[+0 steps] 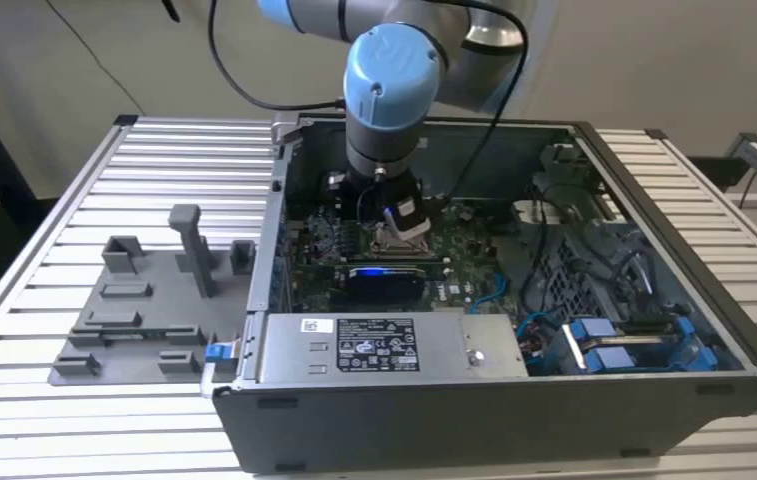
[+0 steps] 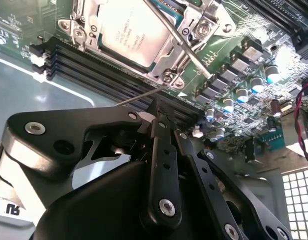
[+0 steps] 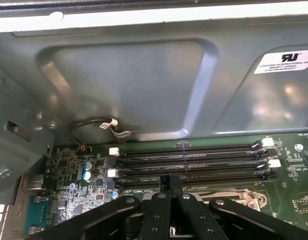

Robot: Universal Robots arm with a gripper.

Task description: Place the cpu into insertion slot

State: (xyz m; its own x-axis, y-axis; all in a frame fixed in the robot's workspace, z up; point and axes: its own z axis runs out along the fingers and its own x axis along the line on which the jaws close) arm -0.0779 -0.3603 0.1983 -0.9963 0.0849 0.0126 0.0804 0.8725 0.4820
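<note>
One arm (image 1: pixel 392 90) reaches down into an open computer case (image 1: pixel 485 420) that lies on a slatted table (image 1: pixel 178 160). In the exterior view the gripper (image 1: pixel 402 228) hangs just above the green motherboard (image 1: pixel 478 250), near the middle of the case, with the labelled power supply (image 1: pixel 378 345) nearer the camera. On the exterior view's left, outside the case, a grey fixture plate (image 1: pixel 138 320) with upright holders rests on the table.

In the second wrist view the cpu (image 2: pixel 131 30) lies flat, silvery face up, inside the insertion slot (image 2: pixel 166 76). The slot's shiny metal frame borders the chip on the sides that show. The thin wire lever (image 2: pixel 193 52) runs slantwise across one corner of the frame. The gripper (image 2: pixel 156 106) is apart from the cpu, its tips over the long black memory slots (image 2: pixel 94 65) that run just beside the socket. A row of blue-topped capacitors (image 2: pixel 251 85) stands near the socket, along the lever's side.

In both wrist views the fingers are pressed together, with nothing seen between them. In the first wrist view the gripper (image 3: pixel 166 181) sits over the memory slots (image 3: pixel 193 160), and beyond them rises the case's grey wall (image 3: pixel 129 85).
</note>
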